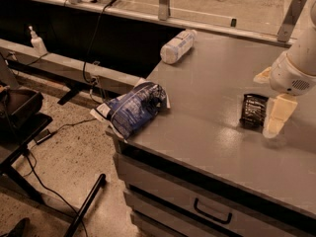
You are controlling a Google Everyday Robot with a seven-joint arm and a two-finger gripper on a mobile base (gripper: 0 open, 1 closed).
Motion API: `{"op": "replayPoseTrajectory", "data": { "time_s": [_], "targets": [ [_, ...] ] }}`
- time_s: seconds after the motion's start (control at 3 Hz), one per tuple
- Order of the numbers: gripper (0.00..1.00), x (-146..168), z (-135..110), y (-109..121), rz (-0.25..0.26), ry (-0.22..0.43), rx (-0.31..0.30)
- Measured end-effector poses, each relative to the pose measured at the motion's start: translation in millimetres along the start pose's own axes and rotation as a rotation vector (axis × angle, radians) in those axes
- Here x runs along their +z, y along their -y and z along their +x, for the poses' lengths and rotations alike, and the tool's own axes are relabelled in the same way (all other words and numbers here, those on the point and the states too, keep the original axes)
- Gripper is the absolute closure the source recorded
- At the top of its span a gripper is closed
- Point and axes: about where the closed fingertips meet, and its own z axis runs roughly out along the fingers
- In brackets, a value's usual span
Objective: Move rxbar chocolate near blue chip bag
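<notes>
The rxbar chocolate (pixel 254 110), a small black bar with pale lettering, lies flat on the grey table (pixel 207 132) at the right. The blue chip bag (pixel 133 107) lies crumpled at the table's left front corner and hangs partly over the edge. My gripper (pixel 274 118), cream-coloured under a white wrist, hangs down just to the right of the bar, close beside it and low over the table. It holds nothing that I can see. The bar and the bag lie far apart.
A clear plastic bottle (pixel 177 46) lies on its side at the back of the table. Metal posts (pixel 164 1) stand along the back edge. A drawer with a handle (pixel 212 212) sits below. Cables and a black stand (pixel 29 147) are on the floor at the left.
</notes>
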Motion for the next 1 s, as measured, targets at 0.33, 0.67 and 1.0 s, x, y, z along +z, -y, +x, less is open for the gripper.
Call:
{"op": "replayPoseTrajectory", "data": {
  "time_s": [0.33, 0.67, 1.0],
  "targets": [
    [0.0, 9.9, -0.5, 3.2, -0.01, -0.013, 0.002],
    [0.0, 21.2, -5.7, 4.7, -0.027, -0.029, -0.003],
    [0.14, 23.7, -6.7, 5.1, -0.029, -0.03, -0.005]
  ]
}}
